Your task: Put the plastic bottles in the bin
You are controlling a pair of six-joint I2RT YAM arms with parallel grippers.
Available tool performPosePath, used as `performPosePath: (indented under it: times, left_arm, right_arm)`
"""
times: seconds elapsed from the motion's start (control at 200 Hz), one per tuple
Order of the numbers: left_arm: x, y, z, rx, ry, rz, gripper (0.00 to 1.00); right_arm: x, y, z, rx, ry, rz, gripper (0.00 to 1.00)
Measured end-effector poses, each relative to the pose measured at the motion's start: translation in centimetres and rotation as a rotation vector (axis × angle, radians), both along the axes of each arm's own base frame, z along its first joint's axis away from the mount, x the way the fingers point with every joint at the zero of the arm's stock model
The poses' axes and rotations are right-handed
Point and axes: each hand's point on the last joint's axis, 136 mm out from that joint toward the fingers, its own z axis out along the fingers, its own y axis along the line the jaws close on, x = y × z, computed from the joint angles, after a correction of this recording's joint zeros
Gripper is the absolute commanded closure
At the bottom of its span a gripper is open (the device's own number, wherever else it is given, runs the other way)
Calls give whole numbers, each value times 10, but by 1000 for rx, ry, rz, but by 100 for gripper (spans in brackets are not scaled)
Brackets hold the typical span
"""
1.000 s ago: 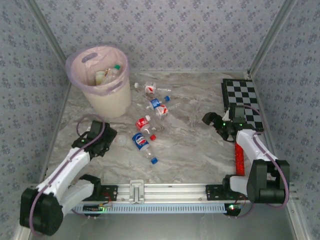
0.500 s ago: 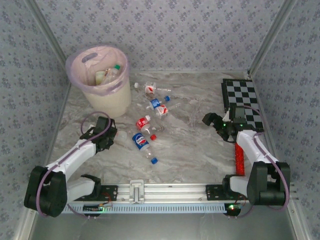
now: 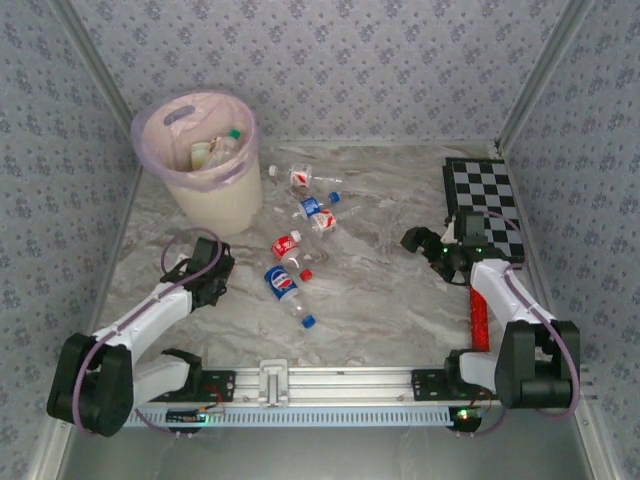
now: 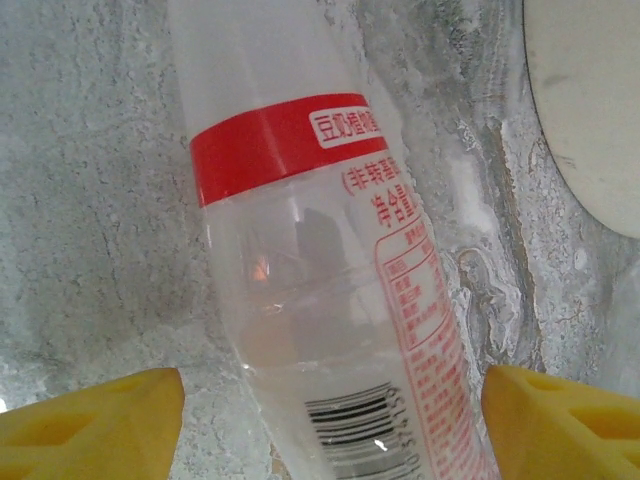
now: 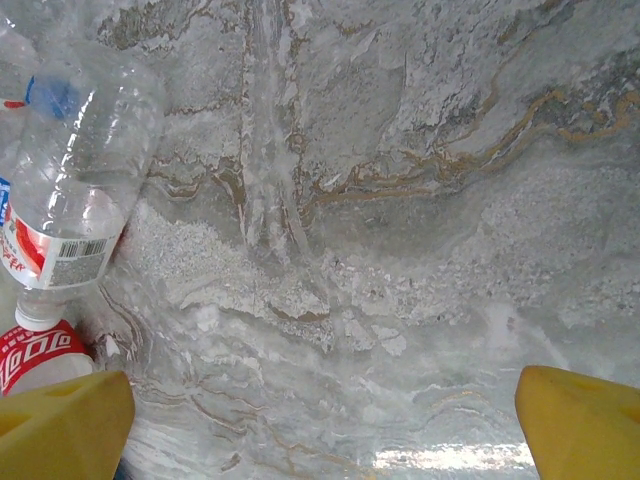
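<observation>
One bottle [image 4: 330, 280] lies between the wide-open, empty fingers [image 4: 90, 425] of our left gripper [image 4: 330, 405], its narrow width running across their gap.

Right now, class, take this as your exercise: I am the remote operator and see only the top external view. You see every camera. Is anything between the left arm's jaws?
Observer: Yes. In the left wrist view a clear plastic bottle with a red label band lies between the left arm's jaws, which stand open.
Operator: Which end of it faces the wrist?
Observer: Its barcode sits at that view's bottom edge, nearest the wrist; the red band is farther out.
Operator: And the right arm?
Observer: The right arm's jaws are open over bare grey marble tabletop; a clear plastic bottle with a barcode label lies at the right wrist view's left edge.
</observation>
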Motion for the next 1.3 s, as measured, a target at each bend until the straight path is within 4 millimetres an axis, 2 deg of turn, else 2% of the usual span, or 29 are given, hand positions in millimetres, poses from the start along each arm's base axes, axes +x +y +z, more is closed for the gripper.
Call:
performPosePath:
  times: [0.13, 0.24, 0.47, 0.62, 0.745, 0.82, 0.98, 1.134, 1.219, 1.299]
  left_arm:
    - [2, -1, 0, 5, -9, -12, 44]
    - [1, 1, 2, 20, -11, -21, 53]
    - [-5, 14, 26, 83, -70, -27, 57]
    - [-7, 24, 54, 168, -95, -57, 57]
    - [-6, 38, 99, 274, -153, -65, 57]
    - [-8, 51, 136, 355, -221, -61, 58]
    - [-11, 68, 234, 540, -385, -104, 60]
    - [-1, 70, 323, 677, -490, -207, 60]
    - [14, 65, 354, 706, -517, -295, 60]
    - [33, 55, 366, 728, -507, -412, 59]
  right_arm:
    - [0, 2, 0, -1, 1, 7, 0]
    - [-1, 3, 0, -2, 1, 9, 0]
    - [0, 4, 0, -1, -1, 10, 0]
    - [1, 5, -1, -1, -2, 13, 0]
    - [0, 6, -1, -1, -1, 16, 0]
    - [-1, 6, 0, -4, -1, 15, 0]
    - [-2, 4, 10, -12, -32, 5, 0]
    - [-2, 4, 15, -14, -48, 3, 0]
    - [-2, 4, 16, -14, -51, 3, 0]
    - [-2, 4, 21, -14, -67, 3, 0]
